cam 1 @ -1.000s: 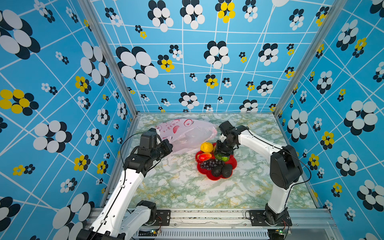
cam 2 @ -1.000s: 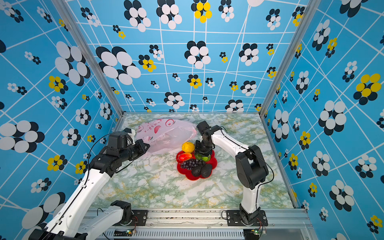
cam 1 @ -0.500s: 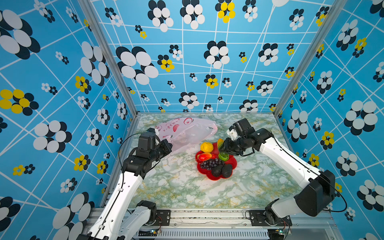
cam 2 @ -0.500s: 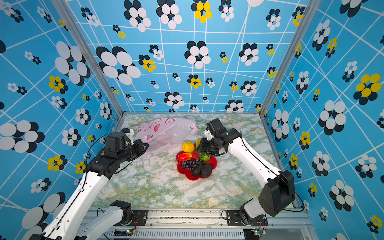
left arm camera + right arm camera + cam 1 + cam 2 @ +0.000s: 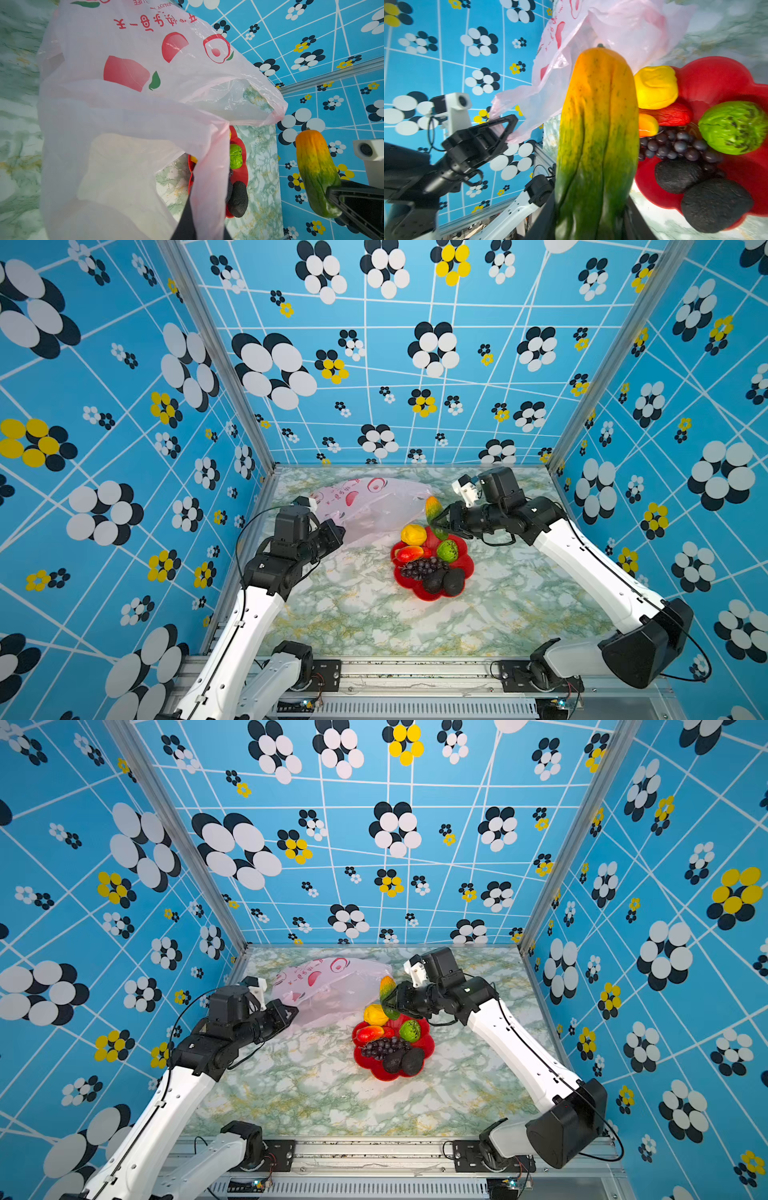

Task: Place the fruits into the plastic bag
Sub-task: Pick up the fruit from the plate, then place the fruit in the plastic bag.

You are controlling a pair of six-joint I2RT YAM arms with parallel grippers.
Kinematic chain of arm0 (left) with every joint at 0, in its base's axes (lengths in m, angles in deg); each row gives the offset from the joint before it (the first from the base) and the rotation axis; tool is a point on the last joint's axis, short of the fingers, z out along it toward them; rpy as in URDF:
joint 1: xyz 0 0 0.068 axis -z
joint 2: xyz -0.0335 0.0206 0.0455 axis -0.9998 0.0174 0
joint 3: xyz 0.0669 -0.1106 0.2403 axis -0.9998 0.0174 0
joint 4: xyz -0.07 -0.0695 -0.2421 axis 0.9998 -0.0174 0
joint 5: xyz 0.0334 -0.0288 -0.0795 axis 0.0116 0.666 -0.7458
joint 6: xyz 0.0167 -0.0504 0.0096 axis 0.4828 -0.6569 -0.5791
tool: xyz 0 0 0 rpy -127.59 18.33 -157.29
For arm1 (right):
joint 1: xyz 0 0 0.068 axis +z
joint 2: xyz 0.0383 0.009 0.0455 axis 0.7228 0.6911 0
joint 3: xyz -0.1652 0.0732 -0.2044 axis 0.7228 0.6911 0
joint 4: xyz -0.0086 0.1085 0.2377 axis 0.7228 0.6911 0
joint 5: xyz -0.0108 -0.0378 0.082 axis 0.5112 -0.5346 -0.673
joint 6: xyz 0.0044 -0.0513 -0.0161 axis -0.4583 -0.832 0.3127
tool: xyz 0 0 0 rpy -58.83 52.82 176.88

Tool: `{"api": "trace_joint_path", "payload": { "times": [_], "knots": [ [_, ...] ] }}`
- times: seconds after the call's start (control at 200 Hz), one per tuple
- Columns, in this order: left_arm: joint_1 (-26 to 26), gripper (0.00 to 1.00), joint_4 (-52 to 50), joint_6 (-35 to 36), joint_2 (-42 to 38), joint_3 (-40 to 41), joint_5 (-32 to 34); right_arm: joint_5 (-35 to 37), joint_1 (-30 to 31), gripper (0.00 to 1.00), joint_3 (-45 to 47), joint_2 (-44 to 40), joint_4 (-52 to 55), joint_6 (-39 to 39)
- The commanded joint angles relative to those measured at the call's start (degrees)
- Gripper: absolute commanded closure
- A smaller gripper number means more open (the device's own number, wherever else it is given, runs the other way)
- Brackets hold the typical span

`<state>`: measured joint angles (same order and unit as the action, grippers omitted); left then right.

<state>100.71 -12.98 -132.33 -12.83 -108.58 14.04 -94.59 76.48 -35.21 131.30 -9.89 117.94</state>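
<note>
The pale-pink plastic bag (image 5: 370, 506) (image 5: 328, 986) lies at the back left of the table, its mouth facing the dish. My left gripper (image 5: 338, 533) (image 5: 207, 224) is shut on a bag handle (image 5: 209, 187) and holds it up. My right gripper (image 5: 440, 526) (image 5: 591, 218) is shut on the green end of a long green-and-orange fruit (image 5: 432, 508) (image 5: 598, 124), held in the air between dish and bag mouth. In the dish lie a yellow fruit (image 5: 413, 534), a red-orange one (image 5: 409, 553), a green one (image 5: 447, 551), purple grapes (image 5: 422, 567) and two blackish avocados (image 5: 444, 581).
The red flower-shaped dish (image 5: 467, 568) (image 5: 428, 1048) sits mid-table on the green marbled top (image 5: 353, 614). Blue flower-patterned walls enclose the table on three sides. The left arm's wrist camera (image 5: 456, 104) stands close beside the bag.
My right arm has swung round and lifted the green-and-orange fruit off the dish, toward the bag's mouth. The left gripper keeps the bag handle and has hardly moved.
</note>
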Motion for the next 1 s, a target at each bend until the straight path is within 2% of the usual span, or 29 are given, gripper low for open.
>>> {"api": "trace_joint_path", "payload": {
  "times": [0.0, 0.15, 0.58, 0.995],
  "knots": [
    [0.35, 0.91, 1.11, -0.56, -0.27, 0.74, -1.19, -5.14, -0.18, 0.63, -1.64, 1.78, -6.65, 3.35],
    [1.09, 0.91, 1.27, -0.26, 0.83, 0.28, -1.35, -7.12, 0.08, 0.63, -3.22, 4.89, -9.51, 4.91],
    [5.51, 0.92, 1.81, 0.13, 3.73, -1.49, 1.98, -10.79, 2.79, 0.63, -12.53, 17.88, -7.01, 4.88],
    [6.07, 0.92, 2.15, 0.41, 4.42, -2.63, 3.71, -12.27, 6.34, 0.64, -16.67, 25.76, -4.76, 4.66]
  ]
}}
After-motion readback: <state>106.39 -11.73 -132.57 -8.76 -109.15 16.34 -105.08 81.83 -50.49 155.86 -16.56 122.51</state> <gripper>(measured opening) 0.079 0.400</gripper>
